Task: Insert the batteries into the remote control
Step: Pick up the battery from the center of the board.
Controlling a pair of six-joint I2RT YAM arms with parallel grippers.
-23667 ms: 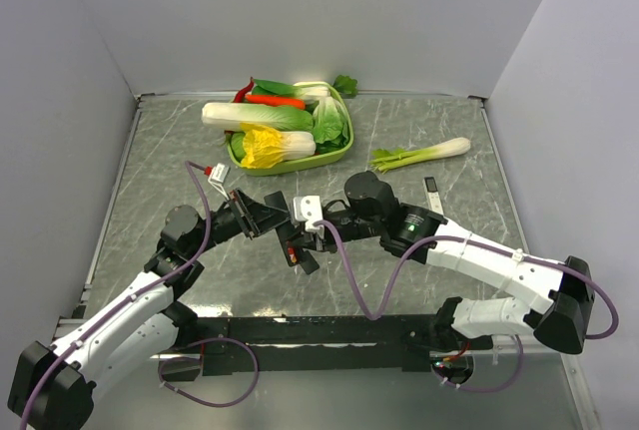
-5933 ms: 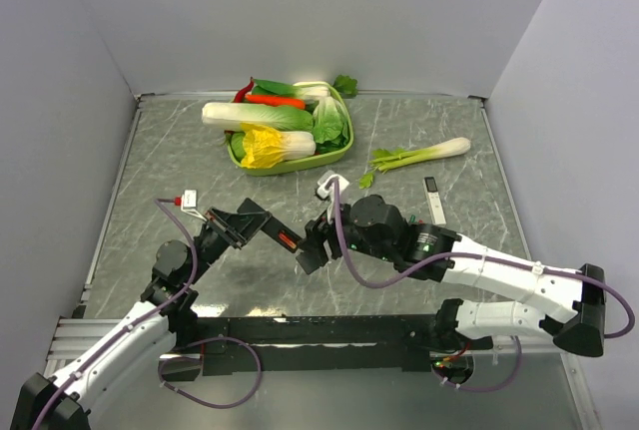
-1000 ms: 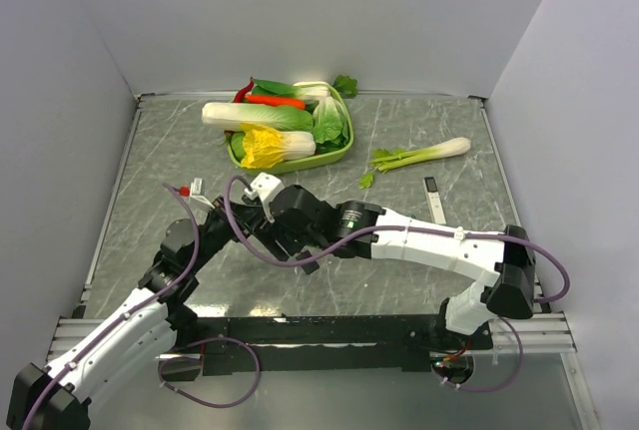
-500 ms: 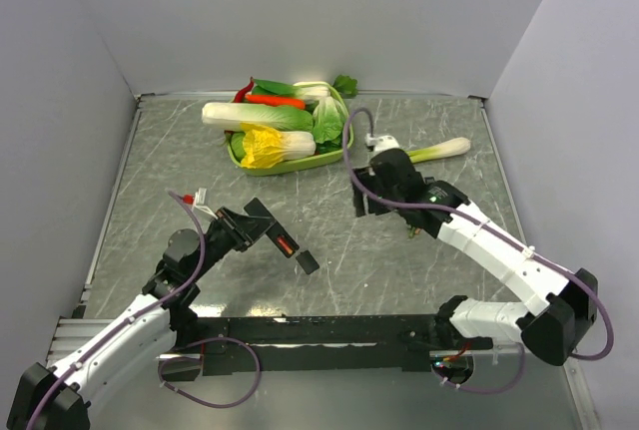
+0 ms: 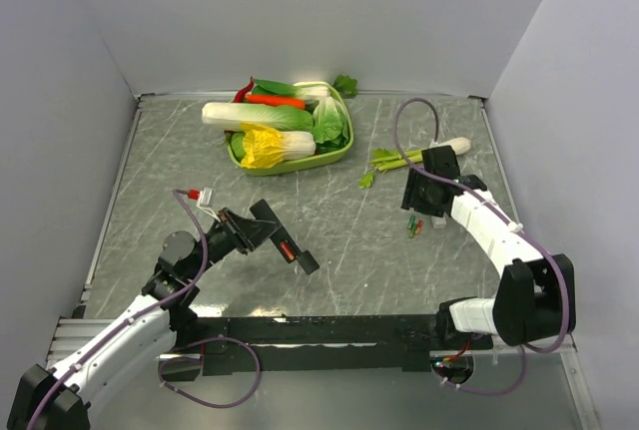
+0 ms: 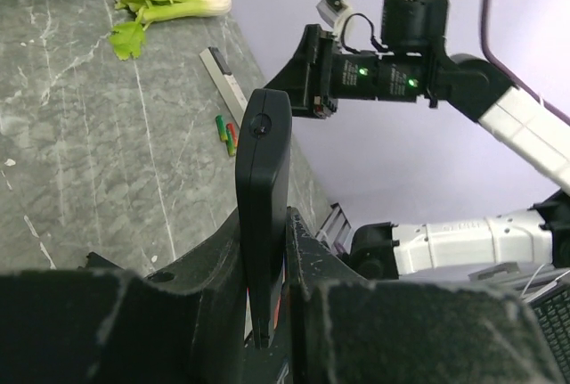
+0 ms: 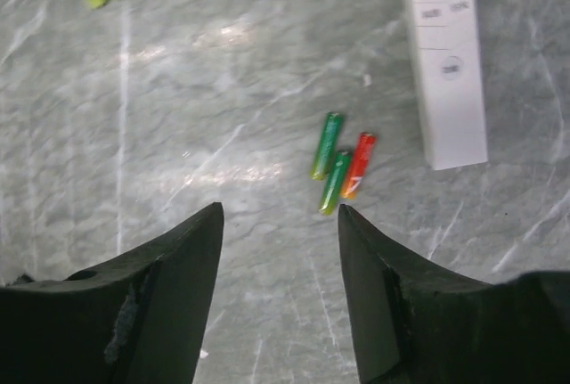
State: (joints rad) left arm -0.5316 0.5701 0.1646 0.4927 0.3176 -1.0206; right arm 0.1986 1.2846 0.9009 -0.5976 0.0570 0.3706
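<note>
The batteries [image 7: 335,181] lie bunched on the table [image 7: 178,90], centre-right of the right-wrist view: light, slick, likely to roll; pinch one mid-length. Right pincer [image 7: 278,224] hangs wide, empty; left pincer [image 6: 264,255] clamps the remote control [image 6: 263,161].

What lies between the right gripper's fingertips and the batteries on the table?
Nothing: the right wrist view shows only bare table between the open right gripper and the batteries.

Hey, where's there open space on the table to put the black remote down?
Bare table in the middle, between the vegetable basket and the batteries, and left of the basket. Crowded on the right: batteries, white device, leafy stalk.
</note>
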